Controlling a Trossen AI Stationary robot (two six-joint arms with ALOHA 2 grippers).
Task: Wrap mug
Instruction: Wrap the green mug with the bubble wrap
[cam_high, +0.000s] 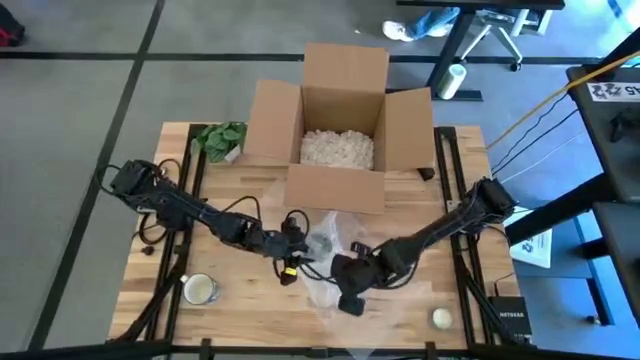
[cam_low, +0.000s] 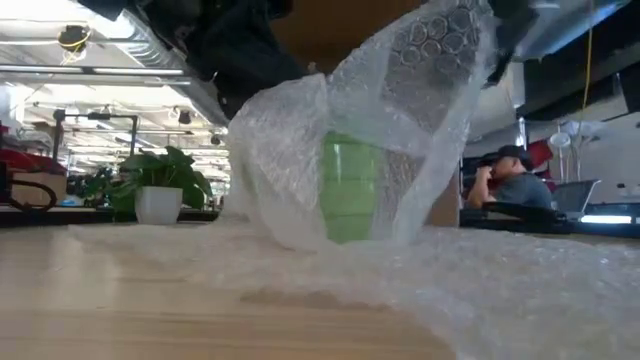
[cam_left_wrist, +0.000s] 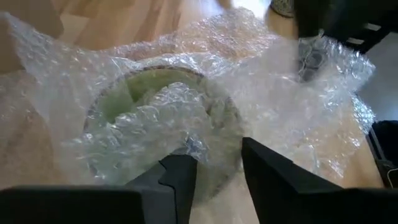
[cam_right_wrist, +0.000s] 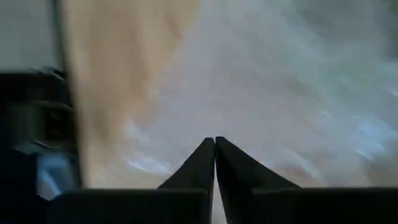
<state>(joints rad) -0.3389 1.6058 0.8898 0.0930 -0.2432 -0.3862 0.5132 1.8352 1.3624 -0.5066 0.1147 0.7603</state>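
Note:
A green mug (cam_low: 350, 190) stands upright on the table, draped in clear bubble wrap (cam_low: 420, 110) that also spreads over the tabletop (cam_low: 520, 280). Some wrap is stuffed into the mug's mouth (cam_left_wrist: 155, 106). My left gripper (cam_left_wrist: 217, 165) is open just above the mug, one finger over its wrap-filled mouth and one outside its wrapped wall. My right gripper (cam_right_wrist: 214, 142) is shut on the wrap at the mug's right side, seen in the high view (cam_high: 350, 265). My left gripper: I cannot tell whether its fingers touch the wrap over the mug's rim (cam_left_wrist: 211, 146). My right gripper pinches a bunched part of the bubble wrap (cam_left_wrist: 309, 59) between its shut fingers. That flap is lifted above the mug (cam_low: 450, 40). The rest drapes over the mug and onto the table.
An open cardboard box (cam_high: 340, 110) with white packing fill stands at the far middle. A small potted plant (cam_high: 220, 140) is at the far left. A pale cup (cam_high: 200, 290) sits near left, a small round thing (cam_high: 441, 318) near right. A person (cam_low: 510, 175) sits beyond the table.

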